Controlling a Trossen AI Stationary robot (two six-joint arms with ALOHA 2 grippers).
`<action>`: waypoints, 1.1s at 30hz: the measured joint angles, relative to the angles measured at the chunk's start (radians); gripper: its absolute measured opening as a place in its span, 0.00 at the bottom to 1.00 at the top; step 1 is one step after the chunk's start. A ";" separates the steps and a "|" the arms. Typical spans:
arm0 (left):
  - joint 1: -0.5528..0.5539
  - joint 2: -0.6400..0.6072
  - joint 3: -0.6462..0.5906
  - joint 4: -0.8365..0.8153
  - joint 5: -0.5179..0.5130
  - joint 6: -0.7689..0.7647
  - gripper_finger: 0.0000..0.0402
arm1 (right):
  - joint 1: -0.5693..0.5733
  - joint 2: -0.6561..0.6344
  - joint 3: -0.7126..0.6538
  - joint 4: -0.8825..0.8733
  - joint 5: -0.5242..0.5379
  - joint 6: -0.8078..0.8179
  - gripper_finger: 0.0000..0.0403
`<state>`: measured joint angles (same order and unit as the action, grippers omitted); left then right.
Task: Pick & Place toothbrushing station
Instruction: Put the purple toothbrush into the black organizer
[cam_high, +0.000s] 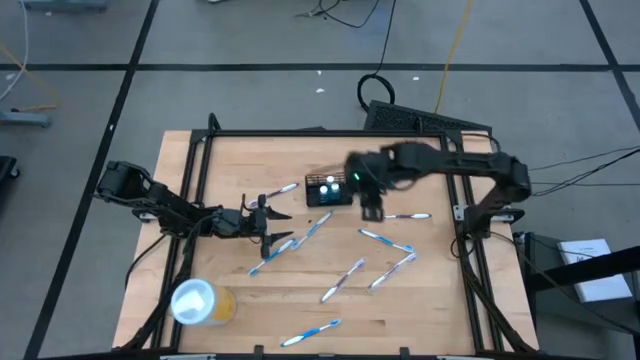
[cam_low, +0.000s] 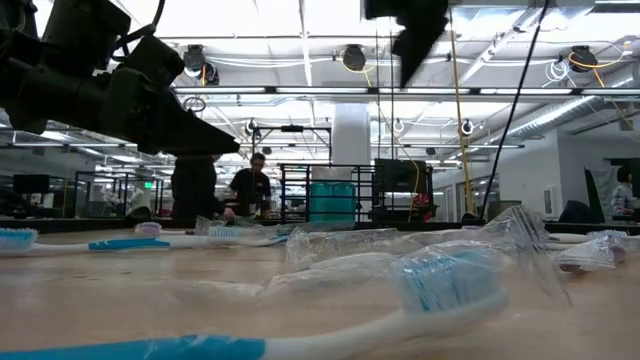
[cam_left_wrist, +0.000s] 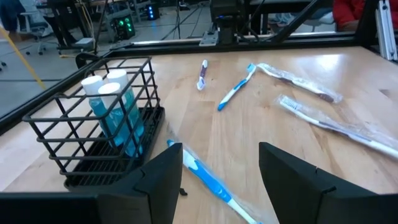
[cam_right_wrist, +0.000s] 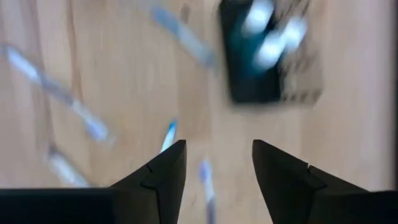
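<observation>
The toothbrushing station, a small black wire holder with three blue, white-capped bottles in it, stands on its base at the table's far middle. My right gripper hangs above the table just right of it, open and empty; its wrist view looks down on the station. My left gripper is low over the table, left of the station, pointing nearly level toward the right. It is open, and a blue-and-white toothbrush lies on the wood between its fingers, untouched as far as I can see.
Several toothbrushes lie scattered on the wooden table, some in clear wrappers, others bare. A yellow cup with a white lid lies near the front left corner. Black frame rails run along the table's sides.
</observation>
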<state>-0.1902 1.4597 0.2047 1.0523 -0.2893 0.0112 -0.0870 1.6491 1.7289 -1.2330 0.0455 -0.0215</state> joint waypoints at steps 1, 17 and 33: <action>0.000 0.000 0.000 0.000 0.000 -0.005 0.54 | 0.019 -0.027 -0.051 -0.008 0.002 0.038 0.43; -0.013 0.000 0.000 0.022 0.001 -0.022 0.54 | 0.016 -0.126 -0.715 0.361 0.032 0.161 0.46; -0.013 0.000 0.000 0.022 0.000 -0.017 0.54 | -0.064 -0.112 -0.755 0.493 -0.068 0.085 0.46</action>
<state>-0.2035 1.4597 0.2050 1.0740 -0.2890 -0.0055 -0.1511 1.5370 0.9735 -0.7397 -0.0220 0.0639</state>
